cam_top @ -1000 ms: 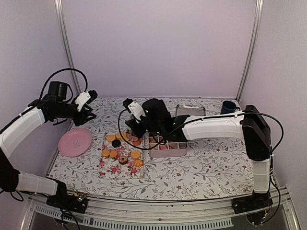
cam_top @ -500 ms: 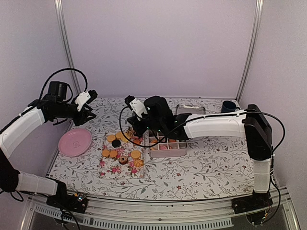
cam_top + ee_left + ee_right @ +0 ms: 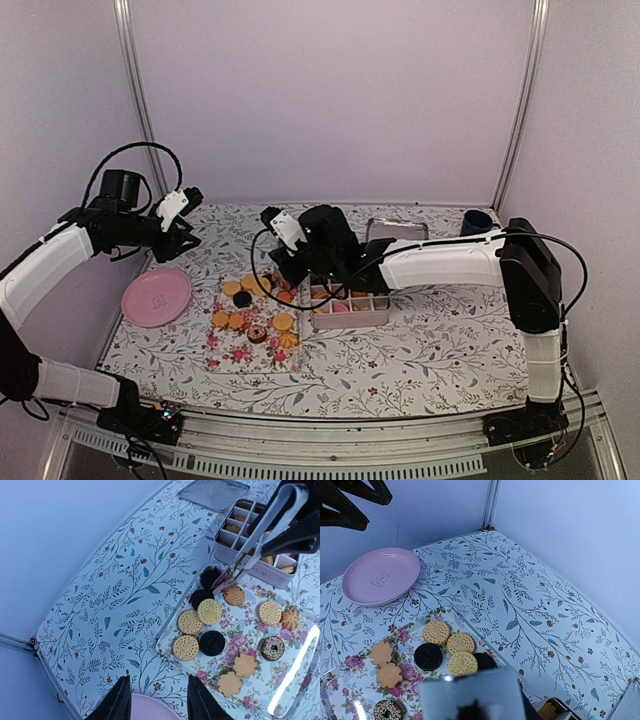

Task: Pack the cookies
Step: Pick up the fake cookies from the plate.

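Note:
The cookies [image 3: 255, 310] lie on a floral tray [image 3: 235, 355]: tan rounds, black ones and a chocolate-topped one. They also show in the left wrist view [image 3: 210, 612] and the right wrist view [image 3: 447, 645]. My right gripper [image 3: 298, 264] is shut on metal tongs [image 3: 265, 527], whose tips sit at a pinkish cookie [image 3: 223, 583] on the tray's far edge. The tongs' shiny blade [image 3: 470, 695] hides the bottom of the right wrist view. My left gripper [image 3: 157, 680] is open and empty above the pink plate's edge, left of the tray.
A pink compartment box [image 3: 350, 318] holding several cookies stands right of the tray. Its metal lid [image 3: 397, 232] lies behind it. A pink plate [image 3: 157, 296] sits at the left. A dark blue cup [image 3: 476, 222] stands at the back right.
My right gripper with the tongs has shifted slightly right over the tray's far edge. The left arm has not moved.

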Action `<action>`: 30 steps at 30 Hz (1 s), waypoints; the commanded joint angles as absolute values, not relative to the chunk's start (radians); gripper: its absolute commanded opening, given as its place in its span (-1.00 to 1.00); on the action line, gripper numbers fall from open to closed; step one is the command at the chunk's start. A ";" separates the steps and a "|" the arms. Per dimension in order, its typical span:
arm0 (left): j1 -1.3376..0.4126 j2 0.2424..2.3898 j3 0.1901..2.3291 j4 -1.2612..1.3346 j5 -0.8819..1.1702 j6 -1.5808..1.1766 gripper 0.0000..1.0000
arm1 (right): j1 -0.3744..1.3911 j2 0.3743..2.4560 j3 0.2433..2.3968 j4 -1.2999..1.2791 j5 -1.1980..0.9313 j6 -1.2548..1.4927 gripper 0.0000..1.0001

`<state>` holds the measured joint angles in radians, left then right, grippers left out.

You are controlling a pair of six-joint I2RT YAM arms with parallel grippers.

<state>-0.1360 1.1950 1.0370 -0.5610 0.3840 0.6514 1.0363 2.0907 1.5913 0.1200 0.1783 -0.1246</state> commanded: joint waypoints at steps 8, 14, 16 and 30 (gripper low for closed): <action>-0.128 1.176 1.042 -0.538 0.382 0.635 -0.23 | 1.018 2.068 1.617 0.146 0.176 -0.120 -1.00; -0.128 1.183 1.045 -0.543 0.372 0.628 -0.21 | 1.016 1.961 1.601 0.147 0.173 -0.118 -1.00; -0.128 1.197 1.047 -0.552 0.366 0.621 -0.21 | 1.012 1.902 1.570 0.136 0.175 -0.118 -1.00; -0.124 1.264 1.077 -0.610 0.374 0.572 0.06 | 0.982 1.369 1.139 -0.153 0.267 -0.033 -1.00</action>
